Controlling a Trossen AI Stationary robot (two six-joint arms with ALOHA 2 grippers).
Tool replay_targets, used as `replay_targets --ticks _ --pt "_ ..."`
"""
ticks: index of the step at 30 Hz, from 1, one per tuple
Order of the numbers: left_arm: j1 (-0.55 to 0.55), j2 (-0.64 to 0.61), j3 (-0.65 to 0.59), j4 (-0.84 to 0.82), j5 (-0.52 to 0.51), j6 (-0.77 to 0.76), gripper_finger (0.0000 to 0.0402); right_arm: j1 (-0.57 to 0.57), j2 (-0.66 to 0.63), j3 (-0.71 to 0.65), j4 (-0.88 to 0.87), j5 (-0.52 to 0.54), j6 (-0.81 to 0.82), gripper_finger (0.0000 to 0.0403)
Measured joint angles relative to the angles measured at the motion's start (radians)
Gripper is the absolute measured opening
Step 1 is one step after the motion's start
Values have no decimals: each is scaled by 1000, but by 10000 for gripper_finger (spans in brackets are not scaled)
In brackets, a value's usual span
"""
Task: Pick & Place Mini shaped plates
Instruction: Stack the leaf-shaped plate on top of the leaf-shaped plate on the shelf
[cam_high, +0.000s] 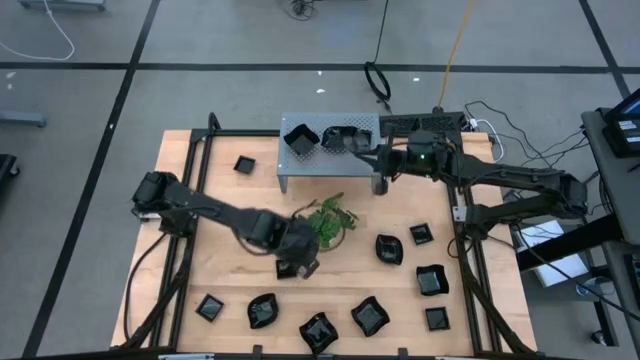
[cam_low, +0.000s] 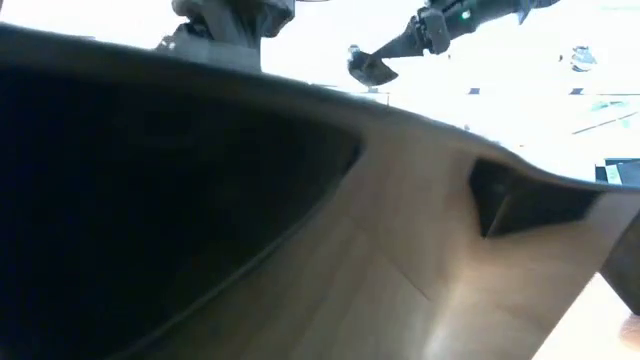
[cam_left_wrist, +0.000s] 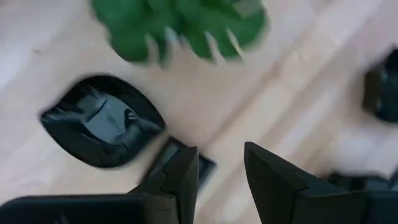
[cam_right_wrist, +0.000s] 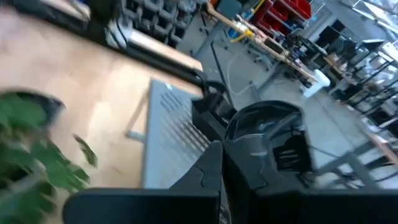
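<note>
Several small glossy black plates lie on the wooden table; one leaf-shaped plate rests flat just beyond my left gripper. That gripper points down beside the green plant, open, with a small square plate below its fingers. My right gripper reaches level over the grey perforated stand, shut on a rounded black plate. Another black plate sits on the stand's left part. My right gripper pinches the rounded plate by its near rim between its two shut fingers. The fingers come nearly level from the table's right side. The plate sticks out beyond the fingertips, lifted clear above the stand's right part.
More black plates lie along the near edge, at the right and beside the stand. The plant stands in the middle. Cables and a black frame run along the table's edges. A dark plate close to the low camera blocks most of that view.
</note>
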Motion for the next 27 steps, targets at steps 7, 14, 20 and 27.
replay_targets --ticks 7,14,20,27 --pt "138 -52 0 4 -40 36 131 -81 42 0 8 -7 -337 0" --pt "227 -216 0 19 -193 76 131 -189 127 0 23 -181 -536 0" --pt "278 -372 0 27 -317 163 131 -202 208 0 45 -182 -659 0" --pt "348 -505 0 26 -461 329 131 -201 250 1 96 -180 -753 0"
